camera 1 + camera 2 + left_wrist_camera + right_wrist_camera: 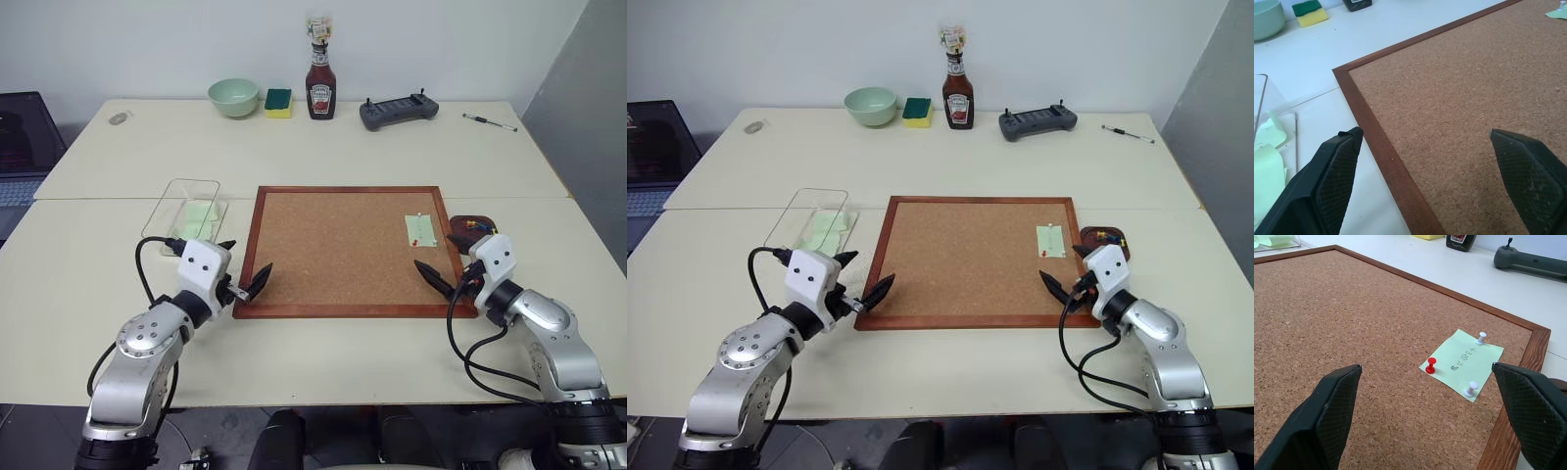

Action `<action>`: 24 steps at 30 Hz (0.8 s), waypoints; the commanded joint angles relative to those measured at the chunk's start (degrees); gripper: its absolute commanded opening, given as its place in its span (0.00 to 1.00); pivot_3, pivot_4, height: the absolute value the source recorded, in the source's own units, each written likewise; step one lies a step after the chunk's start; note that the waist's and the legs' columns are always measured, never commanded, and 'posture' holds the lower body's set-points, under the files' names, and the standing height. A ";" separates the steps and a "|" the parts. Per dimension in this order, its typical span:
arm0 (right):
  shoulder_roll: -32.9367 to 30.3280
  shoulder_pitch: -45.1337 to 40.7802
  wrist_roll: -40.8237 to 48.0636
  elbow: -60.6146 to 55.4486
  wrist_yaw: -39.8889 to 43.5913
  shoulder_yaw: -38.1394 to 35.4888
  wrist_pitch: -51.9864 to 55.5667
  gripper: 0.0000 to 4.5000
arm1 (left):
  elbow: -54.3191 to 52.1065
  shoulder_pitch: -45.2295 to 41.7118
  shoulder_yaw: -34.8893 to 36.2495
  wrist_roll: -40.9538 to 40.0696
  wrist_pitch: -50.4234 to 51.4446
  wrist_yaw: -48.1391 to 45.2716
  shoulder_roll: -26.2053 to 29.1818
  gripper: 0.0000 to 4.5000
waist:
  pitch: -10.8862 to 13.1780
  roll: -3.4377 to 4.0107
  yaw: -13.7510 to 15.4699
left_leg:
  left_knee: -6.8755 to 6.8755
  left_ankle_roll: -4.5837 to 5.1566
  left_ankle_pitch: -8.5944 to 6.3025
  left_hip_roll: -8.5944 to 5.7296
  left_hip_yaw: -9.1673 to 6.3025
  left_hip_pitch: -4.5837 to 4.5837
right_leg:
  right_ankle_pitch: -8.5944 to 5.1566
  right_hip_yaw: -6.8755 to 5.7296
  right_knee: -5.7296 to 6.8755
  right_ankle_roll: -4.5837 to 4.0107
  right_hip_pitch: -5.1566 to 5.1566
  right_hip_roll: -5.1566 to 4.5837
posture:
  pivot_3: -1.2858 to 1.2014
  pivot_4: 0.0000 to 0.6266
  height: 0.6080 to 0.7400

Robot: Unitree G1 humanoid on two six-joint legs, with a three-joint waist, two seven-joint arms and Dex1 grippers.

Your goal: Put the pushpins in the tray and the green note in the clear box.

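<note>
Both of your grippers are empty, with the fingers spread wide. The right gripper (443, 266) hangs over the near right part of the cork board (343, 245), and the green note (1462, 363) lies just ahead of its fingers, closer to the outer finger than the inner one. Three pushpins hold the note down: a red pushpin (1430, 365) on the edge facing the fingers and two white pushpins (1481, 338), one at a near corner and one at the middle of the far edge. The tray (477, 229) sits on the table (323, 157) just off the board's right edge, beyond your outer right finger, and already has a few coloured pins in it.

The left gripper (245, 266) straddles the board's left edge, one finger over the cork and one over the table. The clear box (182, 210) stands just ahead and outside that outer finger, with pale green slips already inside.

Watch these risks:
- The pin heads are tiny against your wide fingers, so a slightly off-centre close could pinch the paper instead, or flick a pin away.
- Pulling the note before all three pins are out would likely tear it.
- Pulling a pin out at an angle could drag or lift the board.
- The tray is small, so a pin released high may bounce out.
</note>
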 commanded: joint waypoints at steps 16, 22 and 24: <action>0.63 0.52 0.84 -2.37 0.75 -0.37 -0.54 1.00 | 4.12 -10.02 -4.12 -1.48 -2.47 -7.79 1.53 0.90 | 0.00 0.00 0.02 | 0.00 0.00 0.00 -0.01 0.01 0.00 | 0.00 0.00 -0.01 0.00 0.01 0.00 | 0.52 0.24 1.00; 1.34 0.82 1.35 -5.17 -0.20 -0.22 0.97 1.00 | 13.12 -18.08 -9.31 -0.27 -5.56 -11.66 -0.93 0.65 | 0.00 0.00 0.02 | 0.01 0.00 0.00 -0.01 0.01 -0.01 | 0.00 -0.01 0.00 0.00 0.00 0.01 | 0.52 0.24 1.00; 1.51 1.04 1.47 -6.30 -0.58 -0.28 1.72 1.00 | 16.66 -20.92 -11.62 0.59 -6.89 -13.22 -2.23 0.57 | 0.00 0.00 0.03 | 0.02 0.00 0.00 -0.02 -0.02 -0.02 | 0.00 -0.05 0.00 0.00 0.00 0.01 | 0.52 0.24 1.00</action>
